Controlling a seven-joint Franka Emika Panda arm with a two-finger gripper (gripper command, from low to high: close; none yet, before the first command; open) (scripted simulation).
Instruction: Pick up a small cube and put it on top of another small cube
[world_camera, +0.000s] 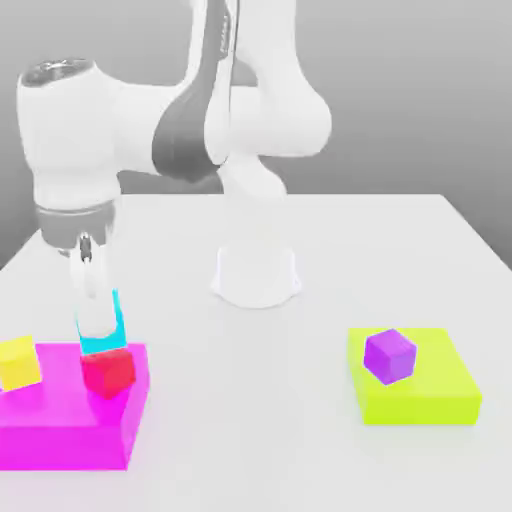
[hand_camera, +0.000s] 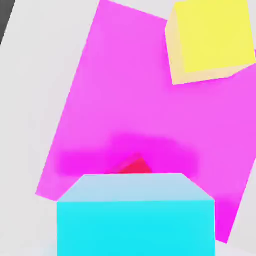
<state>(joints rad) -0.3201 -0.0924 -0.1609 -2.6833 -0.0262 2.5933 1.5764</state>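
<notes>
Exterior view: the blue cube (world_camera: 104, 344) sits over the red cube (world_camera: 108, 372), apparently touching its top, with the tool (world_camera: 98, 325) around it. Stacking looks nearly done; letting go, if still needed, and backing away remain. How open the tool is, or whether it grips, I cannot tell.

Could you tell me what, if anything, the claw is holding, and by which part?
I can't tell whether the claw grips the cyan cube right above the red cube.
</notes>
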